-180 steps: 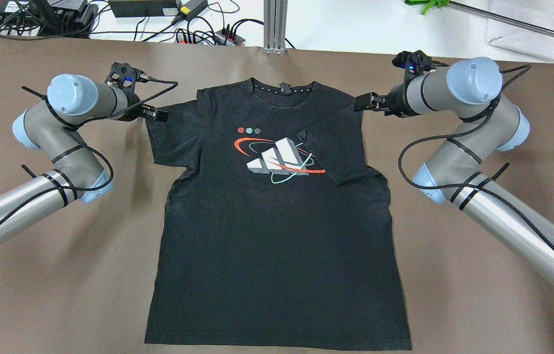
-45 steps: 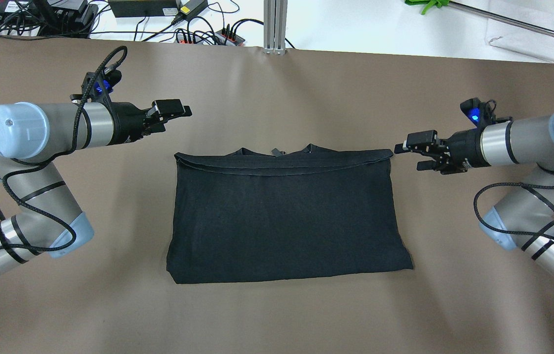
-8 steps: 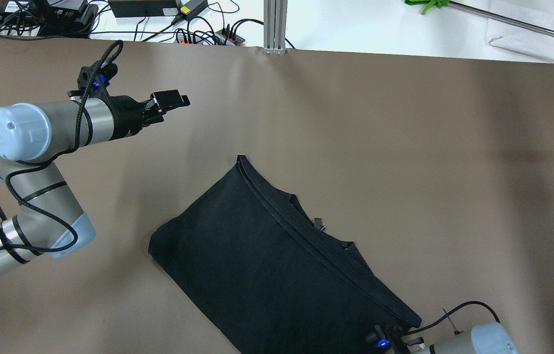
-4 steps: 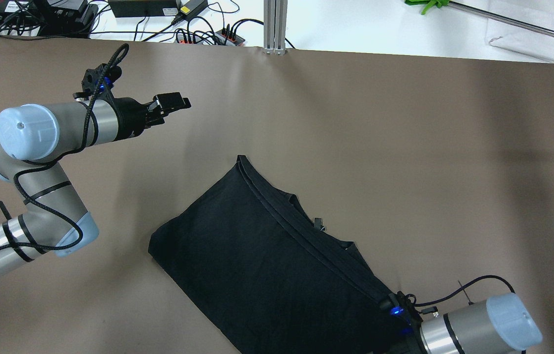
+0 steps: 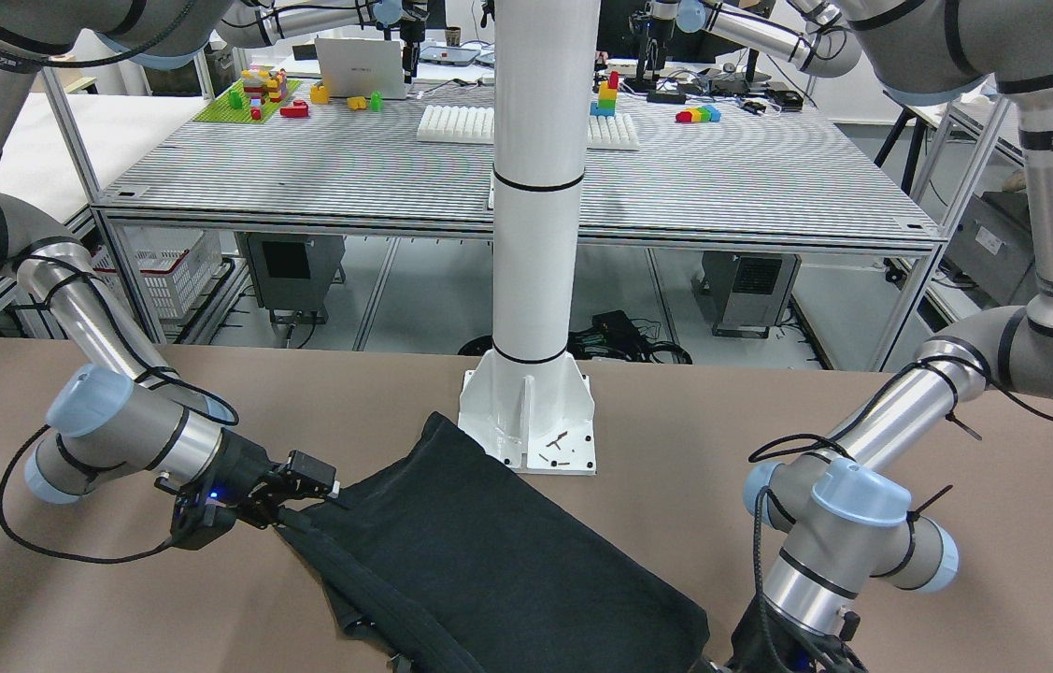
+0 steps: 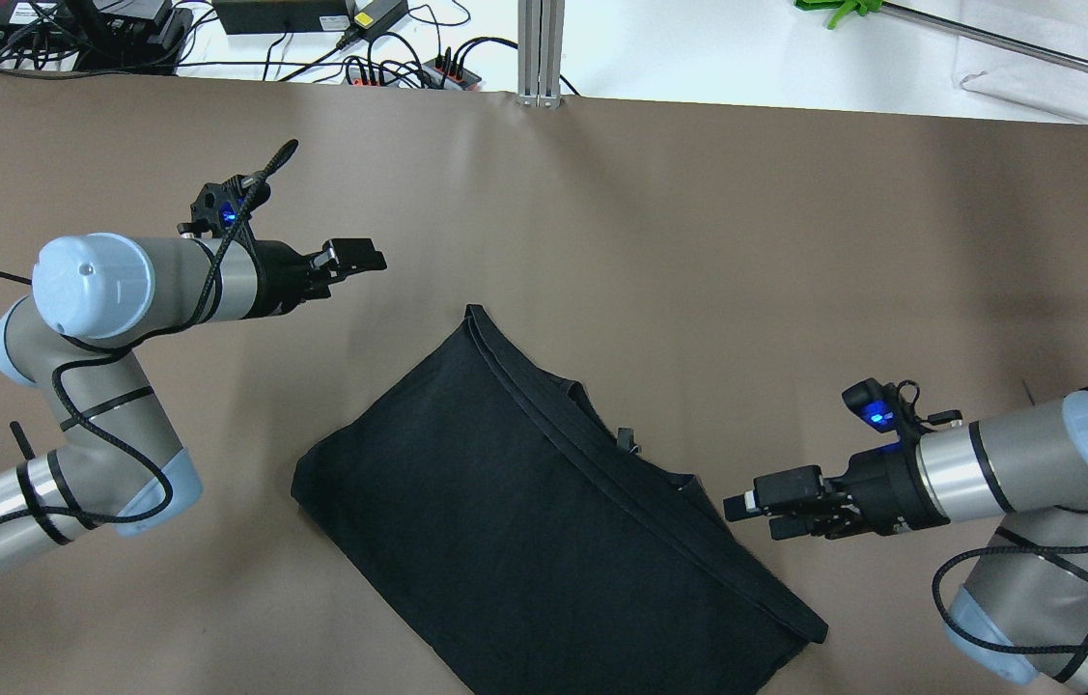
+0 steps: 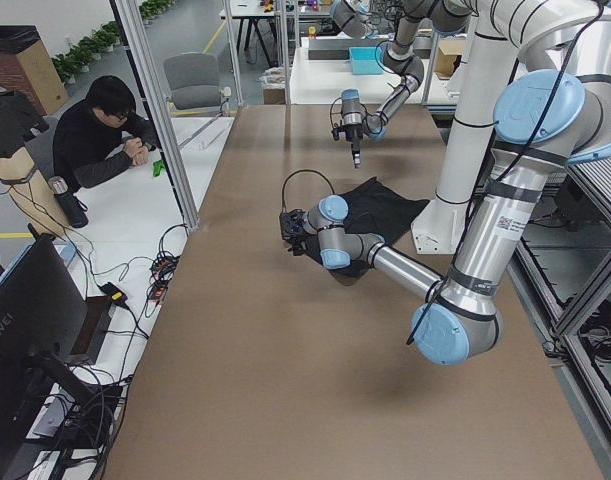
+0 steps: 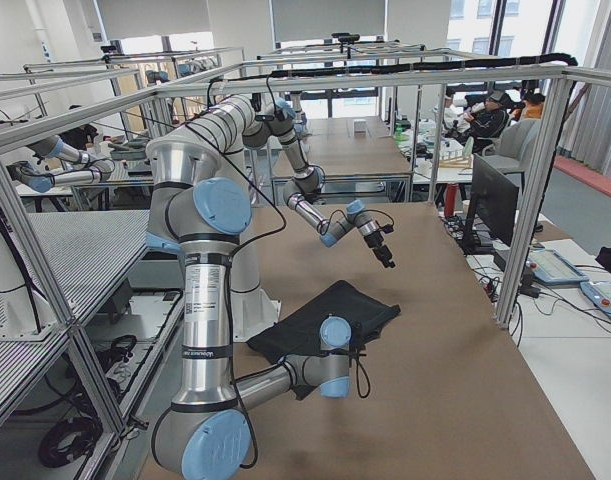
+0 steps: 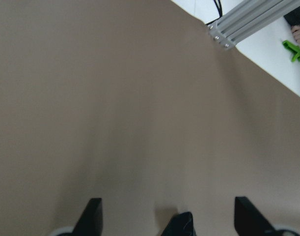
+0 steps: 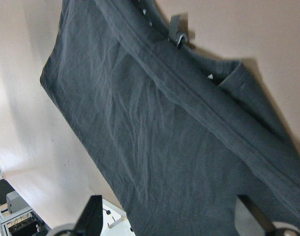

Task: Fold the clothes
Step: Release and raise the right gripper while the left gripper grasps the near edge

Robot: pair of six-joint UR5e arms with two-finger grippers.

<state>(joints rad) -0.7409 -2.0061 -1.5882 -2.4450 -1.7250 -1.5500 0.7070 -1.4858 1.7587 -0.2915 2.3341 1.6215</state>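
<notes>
Now, with my left fingers (image 6: 360, 254) and right fingers (image 6: 785, 486) both apart and empty, the black garment (image 6: 524, 502) lies folded but skewed on the table (image 6: 698, 241), so pinching one layer could peel it open.

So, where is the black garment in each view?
Front-facing: garment bottom centre, by the white pole.
Overhead: lower centre.
Exterior left: centre.
Exterior right: lower centre.
Left wrist: cannot tell.
Right wrist: fills frame.
Landmark: the pole, in front and side views.
</notes>
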